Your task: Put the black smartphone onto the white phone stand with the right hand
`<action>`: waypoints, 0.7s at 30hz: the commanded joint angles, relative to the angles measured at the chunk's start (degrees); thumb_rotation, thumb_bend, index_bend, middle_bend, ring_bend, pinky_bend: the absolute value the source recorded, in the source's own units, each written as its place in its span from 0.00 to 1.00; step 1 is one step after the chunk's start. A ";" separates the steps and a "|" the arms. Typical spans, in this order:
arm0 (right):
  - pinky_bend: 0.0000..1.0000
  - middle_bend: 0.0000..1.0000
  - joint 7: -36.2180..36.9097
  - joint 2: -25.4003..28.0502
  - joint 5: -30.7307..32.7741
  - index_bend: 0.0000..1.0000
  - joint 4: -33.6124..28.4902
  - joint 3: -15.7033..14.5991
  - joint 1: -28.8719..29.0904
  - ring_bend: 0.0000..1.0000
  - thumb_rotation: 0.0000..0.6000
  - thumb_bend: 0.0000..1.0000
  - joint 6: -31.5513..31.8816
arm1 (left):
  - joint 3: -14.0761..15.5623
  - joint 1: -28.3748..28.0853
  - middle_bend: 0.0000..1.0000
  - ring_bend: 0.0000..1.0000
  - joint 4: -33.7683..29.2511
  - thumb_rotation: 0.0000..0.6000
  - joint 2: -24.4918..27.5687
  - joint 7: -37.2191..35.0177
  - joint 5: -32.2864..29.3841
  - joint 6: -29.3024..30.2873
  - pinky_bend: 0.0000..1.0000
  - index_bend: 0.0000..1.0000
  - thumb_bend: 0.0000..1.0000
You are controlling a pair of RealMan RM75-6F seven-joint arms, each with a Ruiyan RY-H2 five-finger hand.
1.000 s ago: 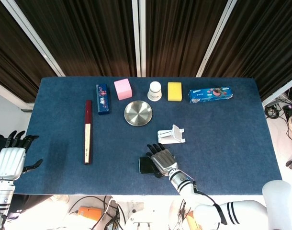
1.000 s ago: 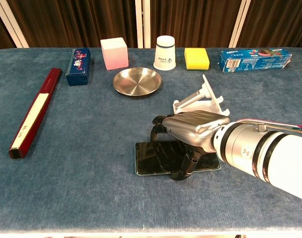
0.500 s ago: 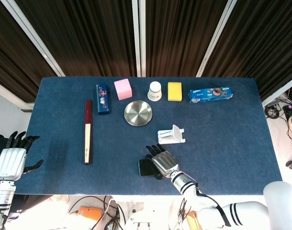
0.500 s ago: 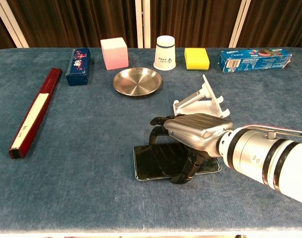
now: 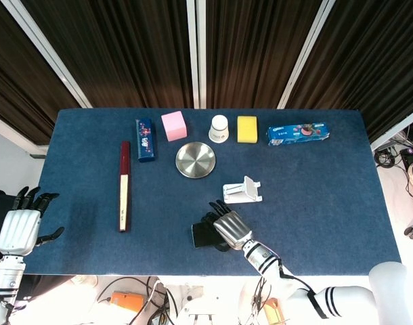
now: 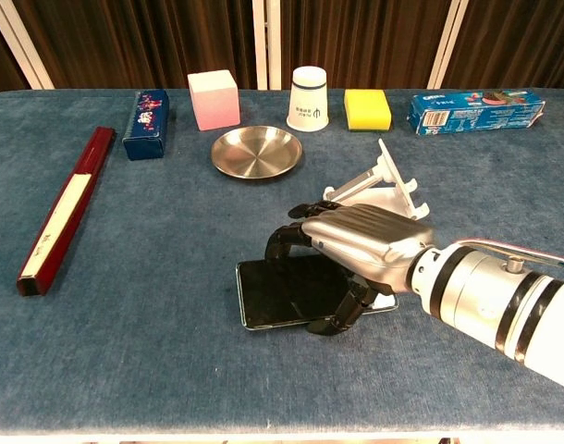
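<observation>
The black smartphone (image 6: 280,294) (image 5: 200,235) lies flat on the blue table near its front edge. My right hand (image 6: 356,245) (image 5: 228,227) covers the phone's right half, its fingers curled over the far edge and the thumb against the near edge, gripping it. The white phone stand (image 6: 379,190) (image 5: 242,191) stands just behind the hand, with nothing on it. My left hand (image 5: 17,230) hangs beside the table's left front corner, fingers apart and holding nothing; the chest view does not show it.
Along the back stand a blue box (image 6: 145,123), a pink cube (image 6: 214,99), a white cup (image 6: 308,97), a yellow sponge (image 6: 367,108) and a blue biscuit pack (image 6: 476,110). A steel plate (image 6: 256,152) sits mid-table. A long dark red box (image 6: 66,209) lies at the left.
The smartphone has slid to the left along the table under my right hand, which moved with it. The left hand has hardly moved.
</observation>
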 commanded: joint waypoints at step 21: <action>0.46 0.50 30.49 7.17 -20.41 0.72 6.75 -1.60 1.30 0.39 1.00 0.42 7.93 | 0.06 -0.04 0.24 0.10 -0.89 1.00 0.27 0.18 0.16 0.16 0.00 0.22 0.10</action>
